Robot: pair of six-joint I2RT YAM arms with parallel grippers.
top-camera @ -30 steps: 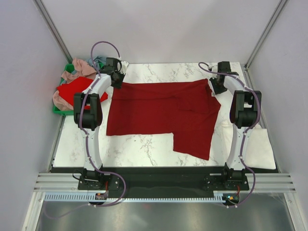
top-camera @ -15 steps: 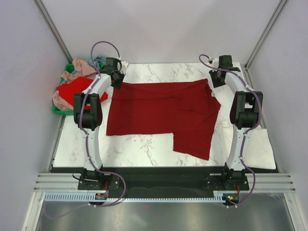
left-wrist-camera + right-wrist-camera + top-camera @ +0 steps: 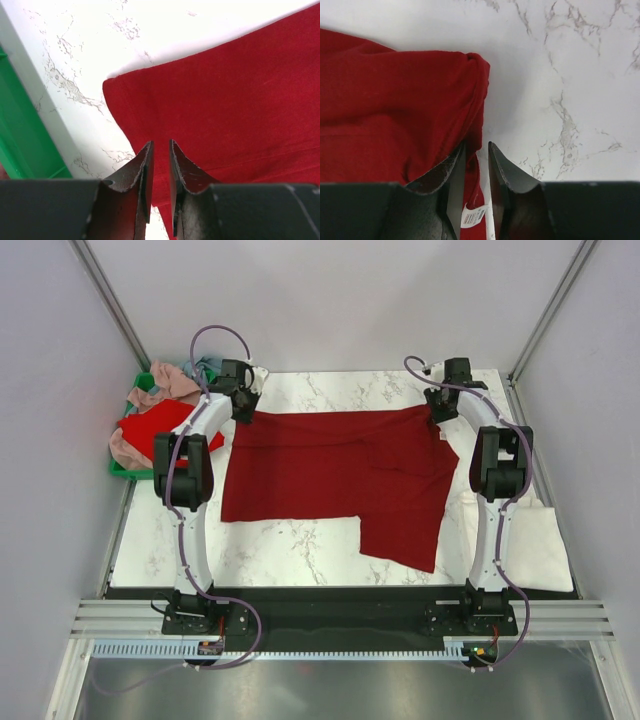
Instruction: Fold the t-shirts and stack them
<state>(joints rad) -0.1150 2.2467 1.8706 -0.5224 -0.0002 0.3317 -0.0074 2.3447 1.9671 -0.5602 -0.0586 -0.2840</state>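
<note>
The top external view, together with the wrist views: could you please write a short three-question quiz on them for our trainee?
1. True or false: the dark red t-shirt lies on the marble table.
2. Where are the pink and bright red t-shirts piled? A) in the green crate left of the table; B) on the dark red one; C) hanging from the right arm.
3. Fill in: the shirt's white label shows between the ____ gripper's jaws.
Key: 1 true; 2 A; 3 right gripper.
</note>
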